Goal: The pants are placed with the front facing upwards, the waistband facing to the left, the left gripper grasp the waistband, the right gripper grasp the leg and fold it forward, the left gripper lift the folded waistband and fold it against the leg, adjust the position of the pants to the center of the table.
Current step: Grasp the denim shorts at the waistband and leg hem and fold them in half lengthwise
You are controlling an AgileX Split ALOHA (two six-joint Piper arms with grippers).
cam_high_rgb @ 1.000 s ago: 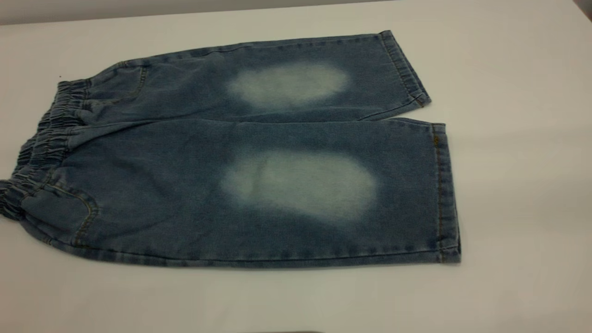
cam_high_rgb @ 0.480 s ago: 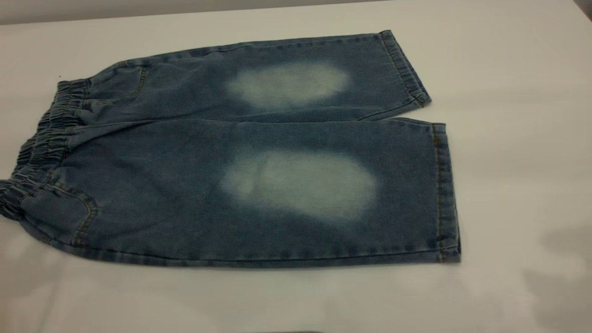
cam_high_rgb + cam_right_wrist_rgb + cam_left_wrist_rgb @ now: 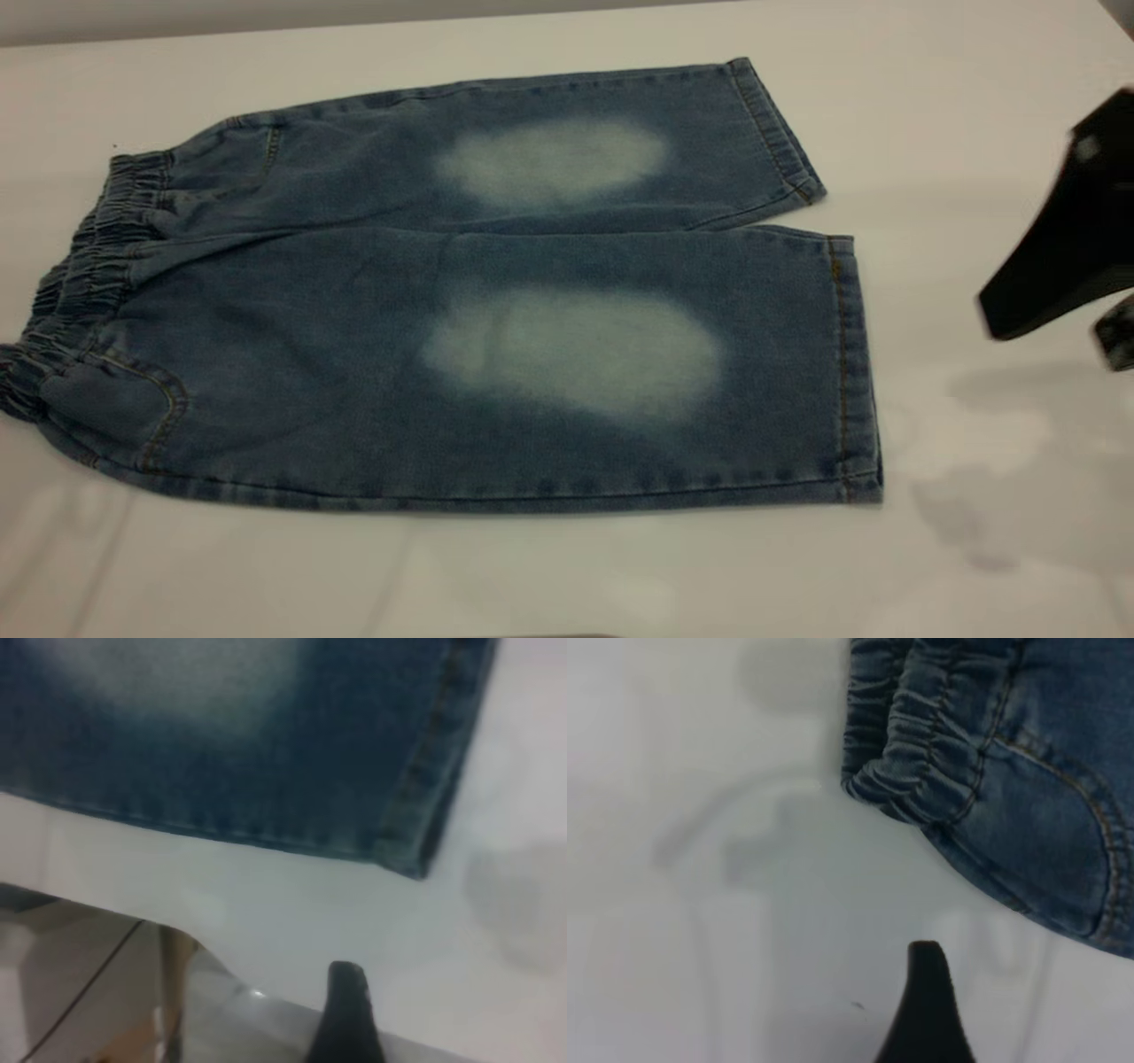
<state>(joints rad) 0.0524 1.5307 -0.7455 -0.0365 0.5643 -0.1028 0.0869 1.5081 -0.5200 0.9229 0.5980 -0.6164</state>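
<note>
The blue denim pants lie flat on the white table, front up with pale knee patches. The gathered waistband is at the left and both leg hems are at the right. My right gripper hangs above the bare table to the right of the near leg's hem, its fingers apart and empty. In the right wrist view one fingertip shows, short of the hem corner. The left gripper is out of the exterior view. Its visible fingertip hovers over the table just off the waistband's near corner, holding nothing.
The table's near edge runs close to the pants' near side, with the floor and a table leg below it. Bare tabletop lies right of the hems and along the far side.
The right gripper has come into the exterior view from the right edge. Shadows have spread over the near table at both lower corners. The pants have not moved.
</note>
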